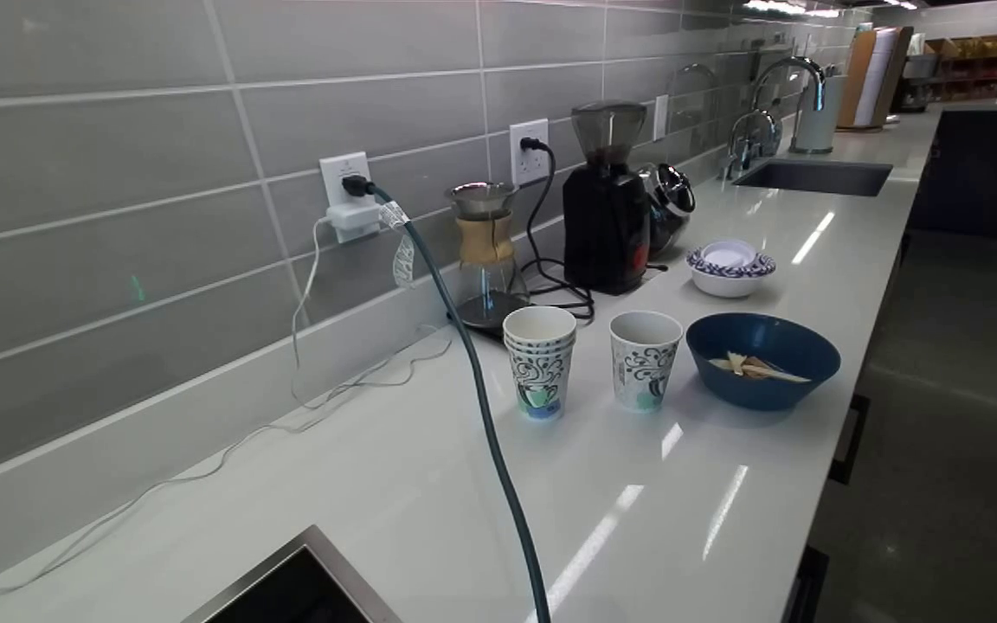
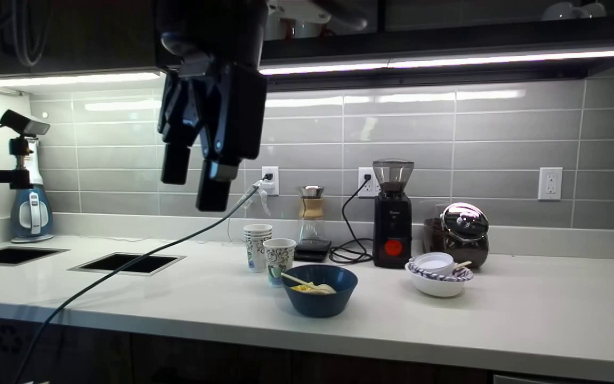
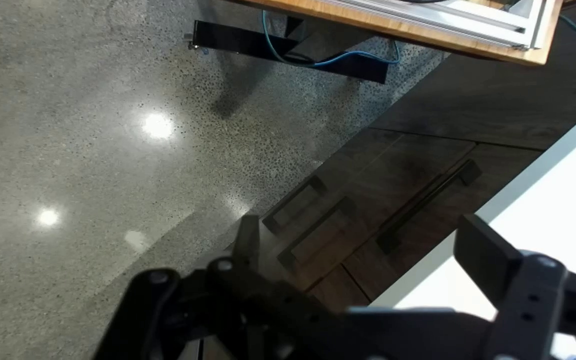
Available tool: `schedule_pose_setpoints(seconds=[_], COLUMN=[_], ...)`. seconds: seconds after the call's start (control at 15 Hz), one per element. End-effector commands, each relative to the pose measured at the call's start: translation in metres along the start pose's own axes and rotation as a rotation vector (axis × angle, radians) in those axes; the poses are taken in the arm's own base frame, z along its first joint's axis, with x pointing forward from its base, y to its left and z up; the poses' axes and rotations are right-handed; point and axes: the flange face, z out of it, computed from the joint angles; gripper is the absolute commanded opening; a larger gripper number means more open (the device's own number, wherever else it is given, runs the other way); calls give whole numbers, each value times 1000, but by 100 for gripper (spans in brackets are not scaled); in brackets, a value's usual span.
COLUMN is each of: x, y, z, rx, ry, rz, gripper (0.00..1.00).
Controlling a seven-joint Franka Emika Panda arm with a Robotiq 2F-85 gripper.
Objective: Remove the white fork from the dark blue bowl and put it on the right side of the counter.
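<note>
The dark blue bowl point(image 1: 754, 398) stands upright near the counter's front edge, and it also shows in an exterior view point(image 2: 322, 305). The white fork point(image 2: 297, 280) appears as a thin pale utensil lying in the bowl, its handle leaning on the rim; its tines cannot be made out. In an exterior view it shows as a pale stick point(image 1: 777, 375) among other pale and yellowish items. The white counter point(image 2: 541, 309) also shows in the wrist view point(image 3: 573, 200). My gripper point(image 2: 195, 178) hangs high above the counter, apart from the bowl. In the wrist view its fingers point(image 3: 363, 240) are spread, with nothing between them.
Paper cups point(image 2: 279, 256) stand beside the bowl. A white bowl with a patterned dish point(image 2: 437, 285) is right of it. A coffee grinder point(image 2: 392, 229), glass carafe point(image 2: 311, 224) and jar point(image 2: 464, 240) stand near the wall. A dark cord point(image 2: 179, 242) crosses the counter's front edge.
</note>
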Motion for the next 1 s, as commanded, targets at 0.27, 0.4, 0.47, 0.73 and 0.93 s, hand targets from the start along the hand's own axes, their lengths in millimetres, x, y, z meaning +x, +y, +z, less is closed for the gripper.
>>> schedule_pose_setpoints(seconds=[0.27, 0.4, 0.47, 0.73, 0.93], x=[102, 130, 145, 197, 233], y=[-82, -99, -105, -119, -136], z=[52, 68, 75, 98, 117], rx=[36, 60, 65, 137, 177], ry=[27, 62, 88, 116, 95], rz=[295, 393, 440, 603, 667], gripper=[100, 100, 100, 100, 100])
